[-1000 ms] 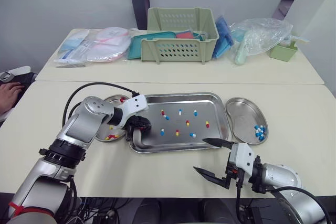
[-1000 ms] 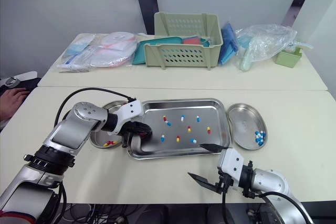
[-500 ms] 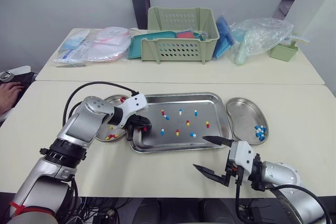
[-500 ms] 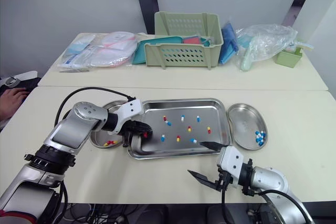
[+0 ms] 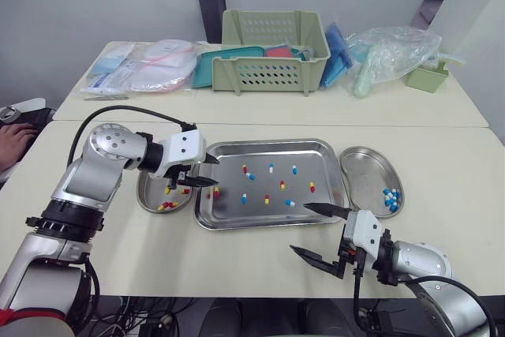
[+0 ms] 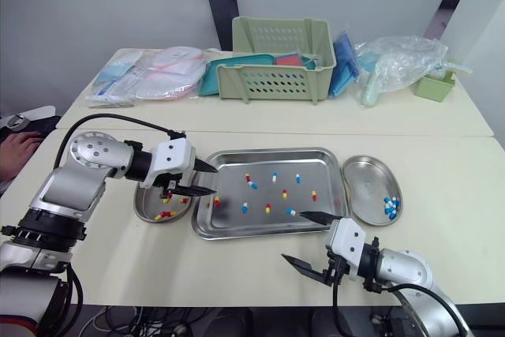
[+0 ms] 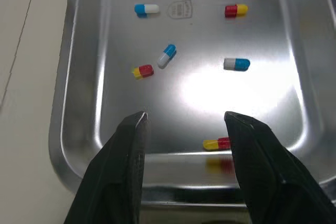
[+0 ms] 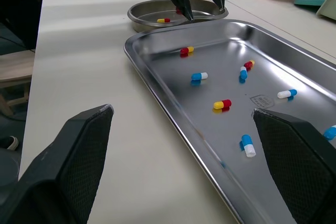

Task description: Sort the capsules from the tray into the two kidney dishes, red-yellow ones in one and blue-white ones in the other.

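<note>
A steel tray point(image 5: 272, 144) in the middle of the table holds several red-yellow and blue-white capsules. One red-yellow capsule point(image 5: 215, 192) lies at its left end. My left gripper point(image 5: 216, 171) hovers open over that end, the capsule point(image 7: 218, 143) lying below beside one finger point(image 7: 257, 150). The left kidney dish point(image 5: 147, 197) holds a few red-yellow capsules. Several blue-white capsules point(image 5: 390, 197) lie in the right kidney dish point(image 5: 364, 162). My right gripper point(image 5: 319, 234) is wide open and empty above the table, in front of the tray's right corner.
On the rear table stand a green basket point(image 5: 272, 53), plastic packets point(image 5: 146, 69), a clear bag point(image 5: 390, 53) and a small green cup point(image 5: 426, 78). A person's hand point(image 5: 12, 144) rests at the far left. Bare table lies in front of the tray.
My left gripper has lifted out of the tray's left end and swung back toward the left dish, fingers now apart. The right gripper has stayed put.
</note>
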